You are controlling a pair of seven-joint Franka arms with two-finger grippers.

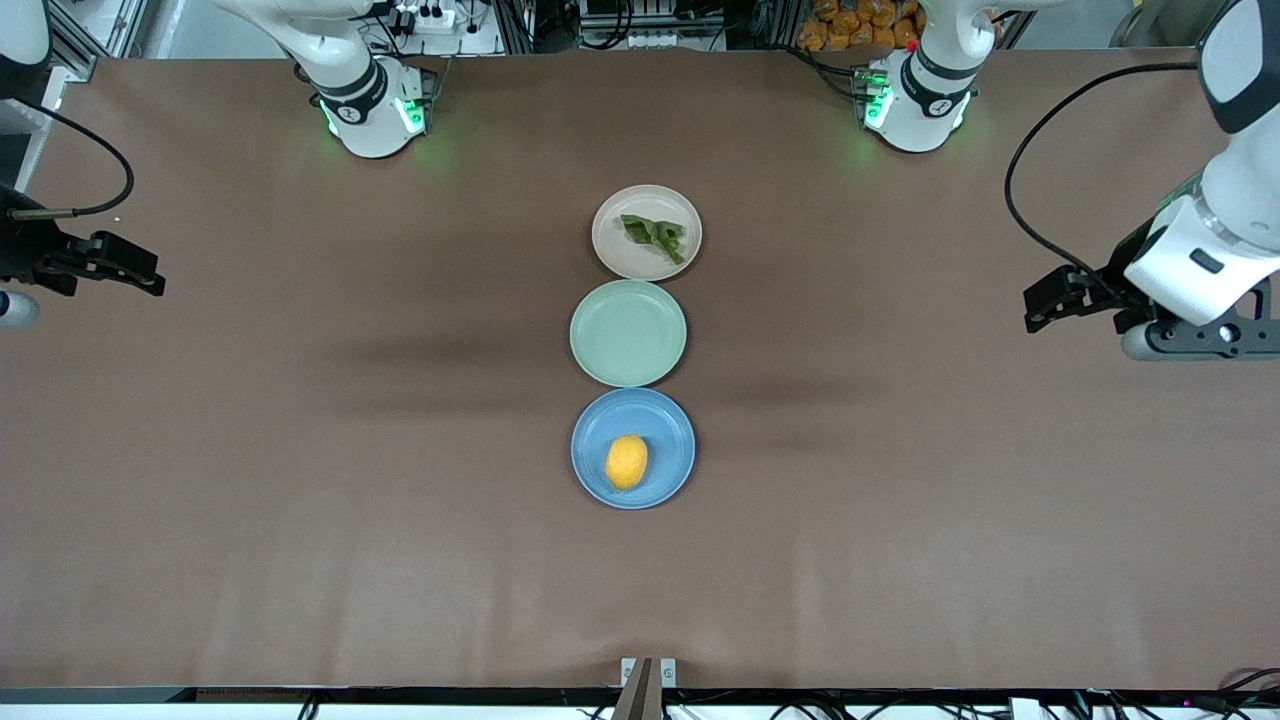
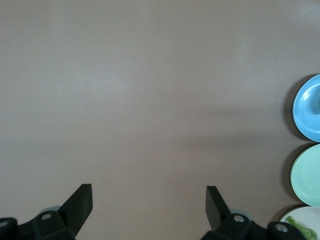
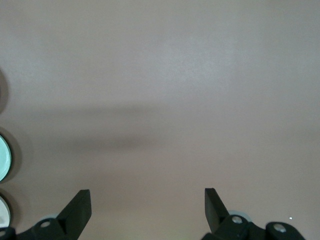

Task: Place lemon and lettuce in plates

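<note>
The lemon [image 1: 626, 462] lies in the blue plate [image 1: 670, 430], the plate nearest the front camera. The lettuce [image 1: 653, 235] lies in the pale beige-pink plate [image 1: 615, 255], the plate farthest from it. My left gripper [image 1: 1195, 345] hangs open and empty over bare table at the left arm's end; its wrist view shows the gripper [image 2: 149, 200] with the blue plate [image 2: 307, 107] and lettuce [image 2: 306, 231] at the edge. My right gripper [image 1: 12, 308] hangs open and empty at the right arm's end, over bare table in its wrist view [image 3: 147, 202].
An empty pale green plate [image 1: 628, 333] sits between the two other plates, in one row across the table's middle. It also shows in the left wrist view [image 2: 307, 175] and the right wrist view [image 3: 4, 157]. Brown table stretches on both sides of the row.
</note>
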